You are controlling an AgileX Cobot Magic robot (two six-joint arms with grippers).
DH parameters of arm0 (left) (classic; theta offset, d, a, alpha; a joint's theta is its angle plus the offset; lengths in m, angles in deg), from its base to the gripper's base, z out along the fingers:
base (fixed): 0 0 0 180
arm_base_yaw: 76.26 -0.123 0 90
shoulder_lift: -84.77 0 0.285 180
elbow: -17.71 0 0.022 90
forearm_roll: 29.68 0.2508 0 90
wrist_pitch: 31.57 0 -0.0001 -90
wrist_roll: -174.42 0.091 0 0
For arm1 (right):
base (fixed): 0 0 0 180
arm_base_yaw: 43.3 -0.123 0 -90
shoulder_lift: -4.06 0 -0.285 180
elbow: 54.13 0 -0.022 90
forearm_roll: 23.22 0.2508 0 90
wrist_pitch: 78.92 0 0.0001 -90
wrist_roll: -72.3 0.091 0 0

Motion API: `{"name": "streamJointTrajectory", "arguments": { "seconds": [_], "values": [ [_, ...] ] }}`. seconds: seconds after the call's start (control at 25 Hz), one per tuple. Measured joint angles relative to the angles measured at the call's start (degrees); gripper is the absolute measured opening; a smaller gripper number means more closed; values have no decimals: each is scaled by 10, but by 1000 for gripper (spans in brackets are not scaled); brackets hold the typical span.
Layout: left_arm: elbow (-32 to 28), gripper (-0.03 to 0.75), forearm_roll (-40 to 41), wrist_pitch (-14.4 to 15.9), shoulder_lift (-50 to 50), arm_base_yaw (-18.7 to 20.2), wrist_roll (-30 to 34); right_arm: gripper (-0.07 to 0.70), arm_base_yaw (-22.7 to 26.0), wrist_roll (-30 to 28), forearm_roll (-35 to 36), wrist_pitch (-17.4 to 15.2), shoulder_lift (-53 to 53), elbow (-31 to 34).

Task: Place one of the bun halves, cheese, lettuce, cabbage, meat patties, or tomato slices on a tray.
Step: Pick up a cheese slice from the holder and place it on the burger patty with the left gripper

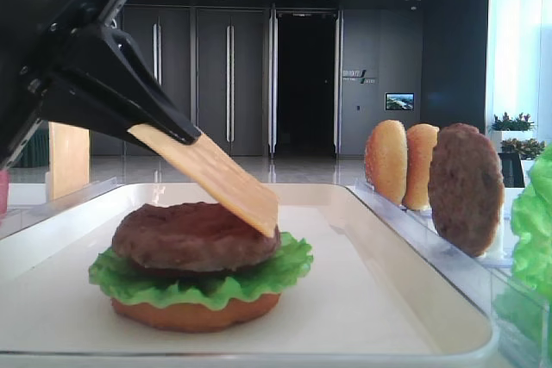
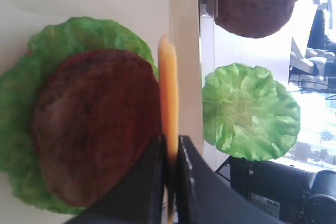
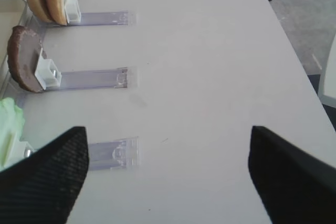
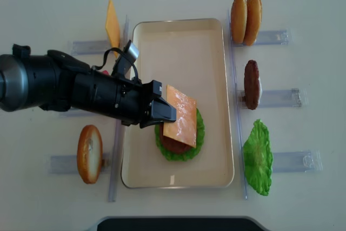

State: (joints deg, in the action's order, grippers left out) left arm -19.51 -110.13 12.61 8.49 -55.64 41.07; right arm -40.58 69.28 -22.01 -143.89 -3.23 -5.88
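yellow-orange cheese [image 4: 180, 114], dark brown patty [image 1: 195, 235], bright green lettuce [image 1: 200, 282]

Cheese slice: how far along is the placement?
Done: bun half, lettuce and meat patty are stacked on the tray. In hand: the left gripper is shut on the cheese, tilted, its lower edge at the patty. Left: lay it flat and release.

The left tool [image 1: 177, 131] pinches a cheese slice [image 1: 216, 174], tilted down so its lower corner touches the patty [image 1: 194, 236]. That patty sits on lettuce [image 1: 203, 282] and a bun half [image 1: 194, 314] on the tray [image 1: 388, 299].
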Motion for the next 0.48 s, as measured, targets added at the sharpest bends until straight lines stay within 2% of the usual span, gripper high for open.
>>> {"name": "streamJointTrajectory", "arguments": {
  "seconds": [0.2, 0.48],
  "values": [
    [0, 57, 0, 0, 0, 0, -3, 587, 0, 0, 0, 0, 0, 0],
    [0, 267, 2, 6, 0, 0, -15, 587, 0, 0, 0, 0, 0, 0]
  ]
}}
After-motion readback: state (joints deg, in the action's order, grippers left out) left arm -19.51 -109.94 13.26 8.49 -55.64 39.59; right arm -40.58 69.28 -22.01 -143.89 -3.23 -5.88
